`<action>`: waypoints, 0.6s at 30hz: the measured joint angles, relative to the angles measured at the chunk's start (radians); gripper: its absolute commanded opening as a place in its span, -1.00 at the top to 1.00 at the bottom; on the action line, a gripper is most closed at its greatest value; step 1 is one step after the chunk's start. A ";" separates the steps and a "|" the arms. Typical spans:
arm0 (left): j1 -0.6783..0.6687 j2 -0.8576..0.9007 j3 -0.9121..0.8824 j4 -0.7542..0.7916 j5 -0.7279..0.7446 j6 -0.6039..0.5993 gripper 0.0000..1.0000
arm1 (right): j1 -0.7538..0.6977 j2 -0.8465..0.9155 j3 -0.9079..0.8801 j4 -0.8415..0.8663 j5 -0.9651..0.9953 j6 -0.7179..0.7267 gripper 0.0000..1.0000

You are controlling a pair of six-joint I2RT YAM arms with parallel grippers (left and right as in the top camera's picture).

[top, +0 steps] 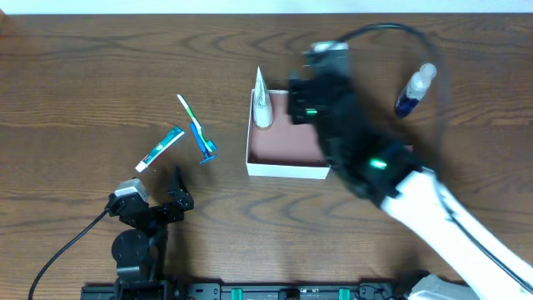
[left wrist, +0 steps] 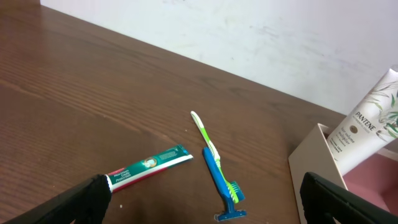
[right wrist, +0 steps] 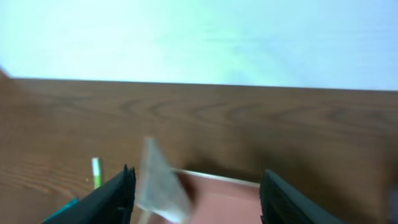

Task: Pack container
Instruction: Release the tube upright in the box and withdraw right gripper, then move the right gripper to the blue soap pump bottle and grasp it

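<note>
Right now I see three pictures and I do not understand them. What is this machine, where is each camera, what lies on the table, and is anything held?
It is a robot: two arms at a table, each ending in a two-finger gripper. One picture looks down from above; the other two come from cameras on the wrists, so the dark shapes at their lower edges are fingers. On the table lie a toothpaste tube, a toothbrush, a blue razor and a spray bottle. A Pantene tube leans inside the container. The left gripper and the right gripper are open and hold nothing.

Container (top: pixel 283 170) partly under blurred right arm (top: pixel 360 143)
</note>
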State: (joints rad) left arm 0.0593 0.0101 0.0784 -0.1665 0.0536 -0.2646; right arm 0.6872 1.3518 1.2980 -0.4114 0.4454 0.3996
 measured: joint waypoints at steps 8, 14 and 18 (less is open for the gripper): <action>0.000 0.000 0.000 0.000 0.000 0.000 -0.96 | -0.290 -0.123 0.010 -0.238 -0.016 0.006 -0.40; 0.000 0.000 0.000 0.000 0.000 0.000 -0.96 | -0.536 -0.071 0.010 -0.273 -0.134 0.009 -0.51; 0.000 0.000 0.000 0.000 0.000 0.000 -0.96 | -0.649 -0.024 0.010 -0.272 -0.201 0.001 -0.56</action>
State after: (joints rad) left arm 0.0593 0.0101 0.0784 -0.1665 0.0536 -0.2646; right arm 0.0387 1.3273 1.3075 -0.6834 0.2440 0.4007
